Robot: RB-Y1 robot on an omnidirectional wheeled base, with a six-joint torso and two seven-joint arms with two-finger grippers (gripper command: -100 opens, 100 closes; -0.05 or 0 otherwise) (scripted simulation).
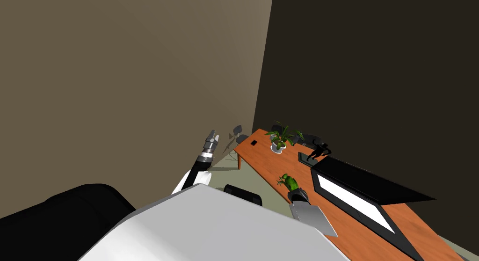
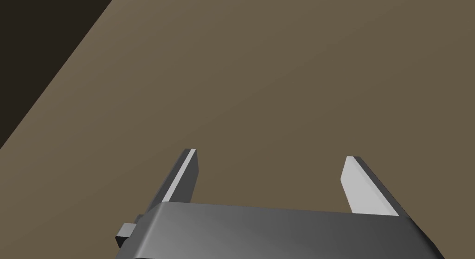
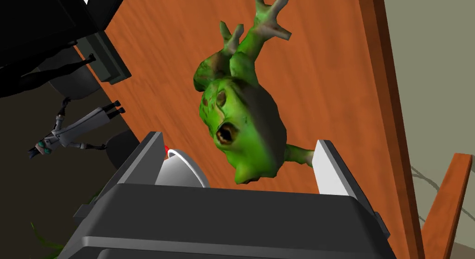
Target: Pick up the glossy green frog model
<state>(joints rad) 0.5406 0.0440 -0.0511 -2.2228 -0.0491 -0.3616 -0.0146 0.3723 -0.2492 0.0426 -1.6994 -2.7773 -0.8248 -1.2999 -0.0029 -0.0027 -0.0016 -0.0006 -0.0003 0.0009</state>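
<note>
Head view has the left gripper [image 1: 213, 137] raised off to the side, well apart from the table [image 1: 365, 225]; its wrist view shows the fingers spread with nothing between them. At the right gripper [image 3: 239, 138] the fingers also stand spread. The green frog [image 3: 241, 126] lies on the table between them, its body untouched by either blade. A white domed thing [image 3: 183, 170] sits just beside one finger, and a frog leg reaches close to the other. Closing now might catch that leg first and twist the frog. Its rounded, shiny body could also squirt out ahead of the blades, towards the nearby table edge.
</note>
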